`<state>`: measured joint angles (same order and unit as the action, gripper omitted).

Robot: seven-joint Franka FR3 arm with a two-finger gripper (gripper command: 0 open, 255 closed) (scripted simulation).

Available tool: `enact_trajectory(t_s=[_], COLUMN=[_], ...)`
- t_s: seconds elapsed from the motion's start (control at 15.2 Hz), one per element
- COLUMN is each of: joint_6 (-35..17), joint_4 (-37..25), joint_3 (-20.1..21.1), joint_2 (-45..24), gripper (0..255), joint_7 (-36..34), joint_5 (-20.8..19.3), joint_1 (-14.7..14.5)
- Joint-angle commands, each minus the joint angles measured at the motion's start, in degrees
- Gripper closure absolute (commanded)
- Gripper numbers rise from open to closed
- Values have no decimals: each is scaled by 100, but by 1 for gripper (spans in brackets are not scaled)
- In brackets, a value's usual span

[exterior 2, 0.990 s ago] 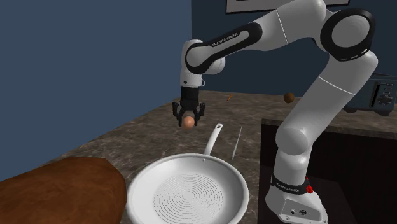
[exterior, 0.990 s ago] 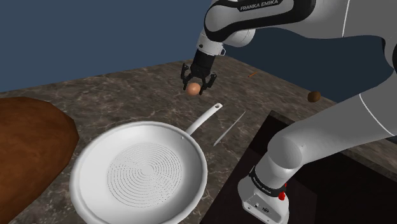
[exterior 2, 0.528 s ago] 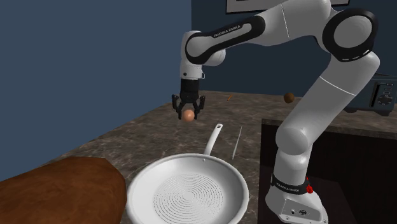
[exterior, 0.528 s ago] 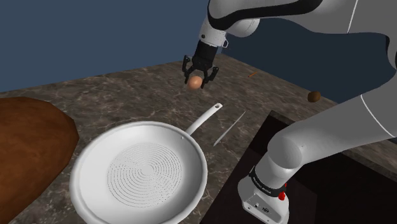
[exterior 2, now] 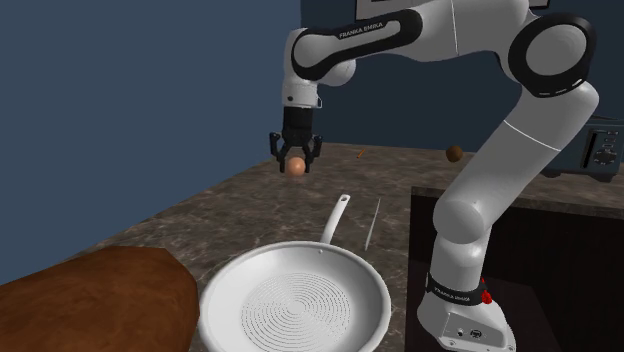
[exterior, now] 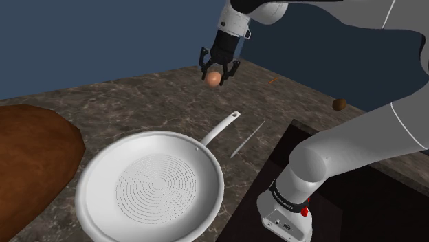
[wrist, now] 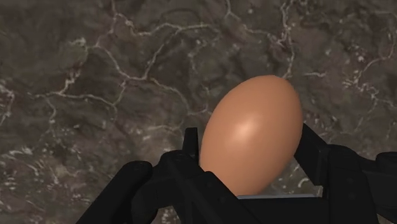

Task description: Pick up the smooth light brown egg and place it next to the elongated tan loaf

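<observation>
The claw (exterior: 218,73) is clenched on the egg (exterior: 214,78), a smooth light brown one, and holds it in the air well above the dark marbled tabletop (exterior: 124,103). In the wrist view the two black fingers (wrist: 191,149) press the egg's (wrist: 251,137) sides, with veined stone (wrist: 95,76) beneath it.

The white frying pan (exterior: 151,185) lies flat on the tabletop, with concentric rings on its base. Its long handle (exterior: 221,128) points away from the bowl toward the wall. The egg hangs above and beyond the tip of that handle, clear of the pan; the second exterior view shows it (exterior 2: 296,167) the same way, high above the handle's end (exterior 2: 343,203).

The loaf (exterior: 31,161), a large brown rounded mass, lies close beside the pan's bowl at the shoulder view's left, well apart from the egg.

A thin grey rod (exterior: 247,139) lies near the pan's handle, on the side toward the arm's dark stand (exterior: 344,199). Farther beyond the pan, a small brown lump (exterior: 339,104) sits on the tabletop.
</observation>
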<state>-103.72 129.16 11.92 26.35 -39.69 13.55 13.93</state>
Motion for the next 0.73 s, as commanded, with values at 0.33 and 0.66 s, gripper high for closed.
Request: enact_trajectory(t_s=[0.33,0.66], joint_6=[520,892], joint_4=[-522,-945], joint_3=[-46,-74], joint_2=[-2,-49], gripper=[255,255], joint_7=[-68,-124], joint_5=[-45,-75], joint_1=[17,28])
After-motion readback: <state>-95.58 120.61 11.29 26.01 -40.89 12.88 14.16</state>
